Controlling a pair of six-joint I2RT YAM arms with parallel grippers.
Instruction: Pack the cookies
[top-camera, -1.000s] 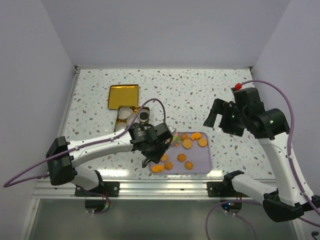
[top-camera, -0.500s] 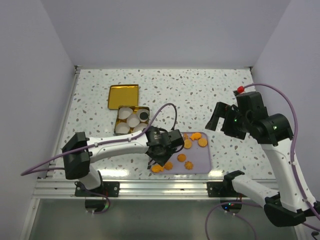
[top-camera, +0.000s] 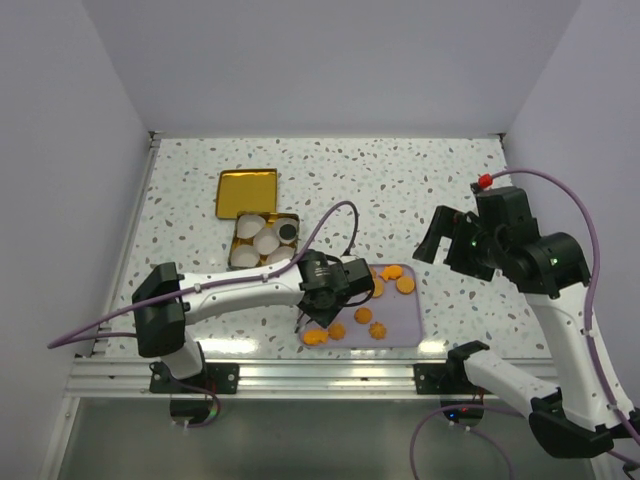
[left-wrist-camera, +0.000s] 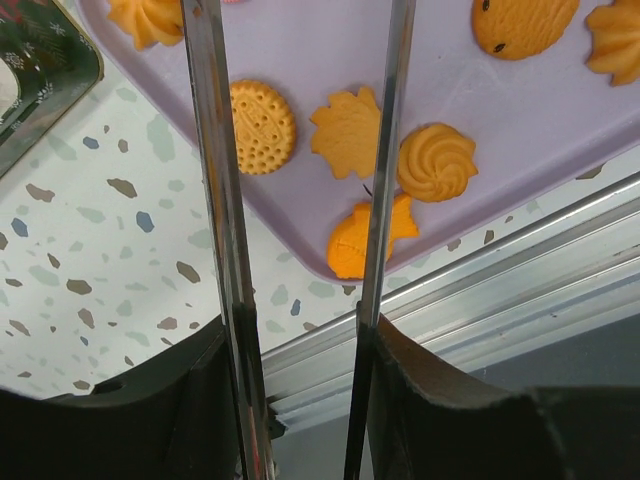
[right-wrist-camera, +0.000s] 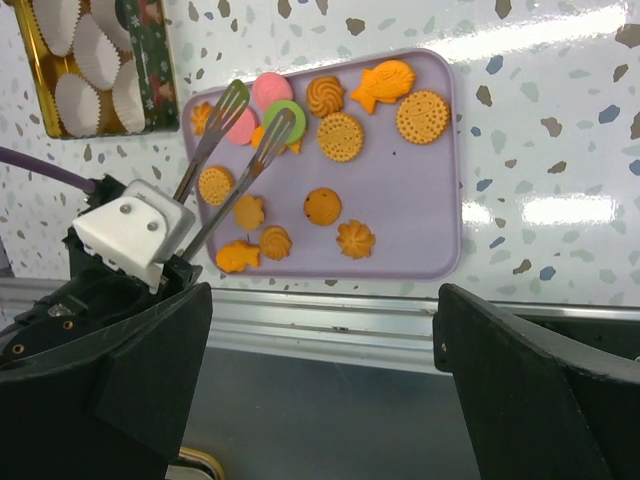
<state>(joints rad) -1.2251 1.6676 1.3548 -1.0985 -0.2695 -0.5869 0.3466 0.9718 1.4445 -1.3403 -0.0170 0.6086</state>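
Observation:
The cookies lie on a purple tray (top-camera: 400, 320): orange rounds, swirls, a leaf (left-wrist-camera: 347, 132) and fish shapes (right-wrist-camera: 238, 257), plus two pink rounds (right-wrist-camera: 270, 90) and a green round (right-wrist-camera: 288, 120). A dark brown round (top-camera: 288, 231) sits in a paper cup in the tin (top-camera: 240, 228). My left gripper (top-camera: 335, 285) carries two long metal tongs (left-wrist-camera: 218, 200). Their tips (right-wrist-camera: 252, 115) stand apart over the pink and green rounds, with nothing between them. My right gripper (top-camera: 450, 240) hangs open and empty above the table, right of the tray.
The tin holds several white pleated cups (right-wrist-camera: 80, 60). Its gold lid (top-camera: 246, 192) lies behind it. The tray's near edge runs close to the table's metal rail (left-wrist-camera: 480, 290). Walls close in the left, back and right.
My left gripper has turned a little over the tray's left part, uncovering more of the tin. My right gripper has shifted slightly to the right.

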